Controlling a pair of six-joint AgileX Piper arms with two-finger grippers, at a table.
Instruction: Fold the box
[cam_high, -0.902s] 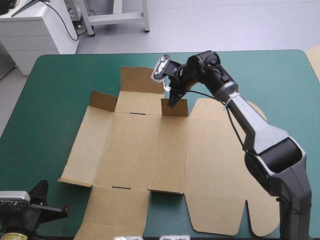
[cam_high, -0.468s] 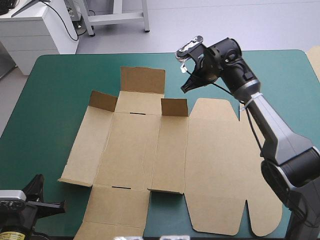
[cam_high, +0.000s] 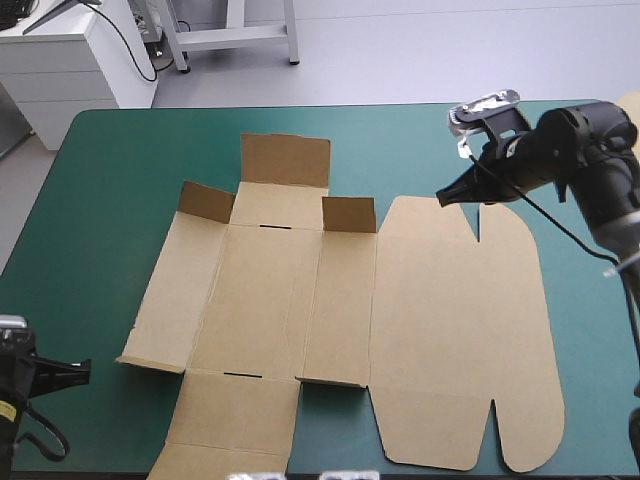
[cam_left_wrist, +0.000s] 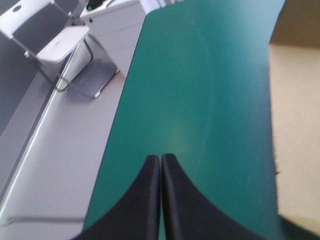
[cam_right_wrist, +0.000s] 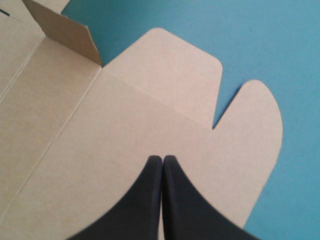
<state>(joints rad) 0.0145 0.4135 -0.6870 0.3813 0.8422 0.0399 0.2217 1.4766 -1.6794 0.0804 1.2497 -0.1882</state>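
— Brown board, cut and laid flat: the box (cam_high: 300, 300) is spread across the middle of the teal-green table cover (cam_high: 120, 150), with only a few flaps (cam_high: 349, 214) standing up along its far side.
— Which way does it run?
— Long axis left to right, with the big rounded lid panel (cam_high: 460, 330) pointing to the robot's right.
— And the pincers?
— Well, the right gripper (cam_high: 445, 198) hangs over the lid's far corner, by the notch, pressed together on nothing. The sheet stretches away from it to the left and toward the near edge.
— The other one?
— Pinched empty too. The left gripper (cam_left_wrist: 160, 161) is over bare cover at the near left corner, board just beside it. I'd say the right is nearer the lid, the left nearer the side walls.
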